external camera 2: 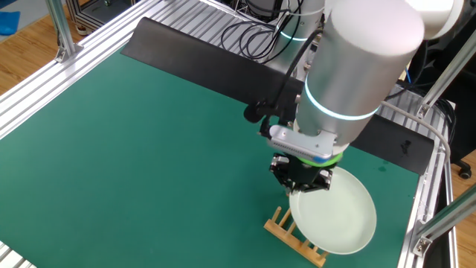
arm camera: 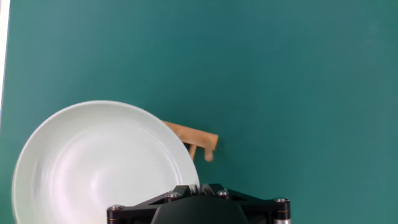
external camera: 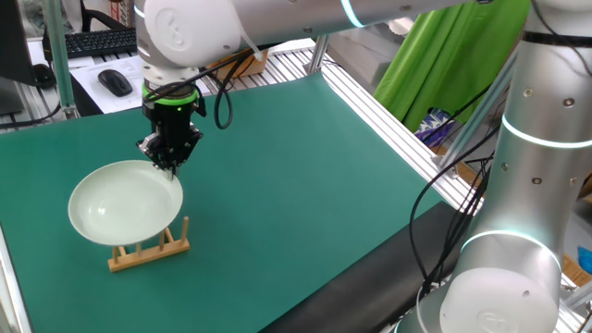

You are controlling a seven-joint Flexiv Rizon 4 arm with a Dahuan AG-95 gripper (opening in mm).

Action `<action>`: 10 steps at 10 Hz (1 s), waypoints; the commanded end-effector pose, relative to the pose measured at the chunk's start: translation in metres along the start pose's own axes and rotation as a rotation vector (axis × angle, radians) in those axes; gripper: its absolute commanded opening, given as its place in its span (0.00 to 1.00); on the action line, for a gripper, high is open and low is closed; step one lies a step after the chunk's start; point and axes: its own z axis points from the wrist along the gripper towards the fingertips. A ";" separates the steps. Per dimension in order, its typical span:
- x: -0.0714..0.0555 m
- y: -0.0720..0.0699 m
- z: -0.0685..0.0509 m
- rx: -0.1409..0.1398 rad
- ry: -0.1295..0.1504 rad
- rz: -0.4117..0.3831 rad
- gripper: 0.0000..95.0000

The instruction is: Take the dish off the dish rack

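The dish [external camera: 125, 202] is held tilted above the dish rack [external camera: 148, 252], with its rim in the tool. The rack sits on the green surface [external camera: 305, 166], near its edge. In one fixed view the pale plate covers most of the rack, so only the base rails and some pegs show below it.

The tool [external camera: 169, 159] hangs from the arm and points down at the upper rim of the dish. In the other fixed view the tool [external camera 2: 301, 181] is also right at the top edge of the dish [external camera 2: 335, 212], above the rack [external camera 2: 294, 237]. It holds the rim, though the dark fingers are small and they merge with the body of the tool. The fingers are pressed together on the rim.

In the hand view the dish [arm camera: 99, 165] fills the lower left part, and one end of the rack [arm camera: 199, 142] comes out behind it.
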 end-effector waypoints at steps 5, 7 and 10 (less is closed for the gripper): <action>-0.001 -0.036 -0.009 0.003 -0.008 -0.035 0.00; -0.004 -0.049 -0.011 0.012 -0.033 -0.035 0.00; -0.005 -0.061 -0.014 0.031 -0.049 -0.034 0.00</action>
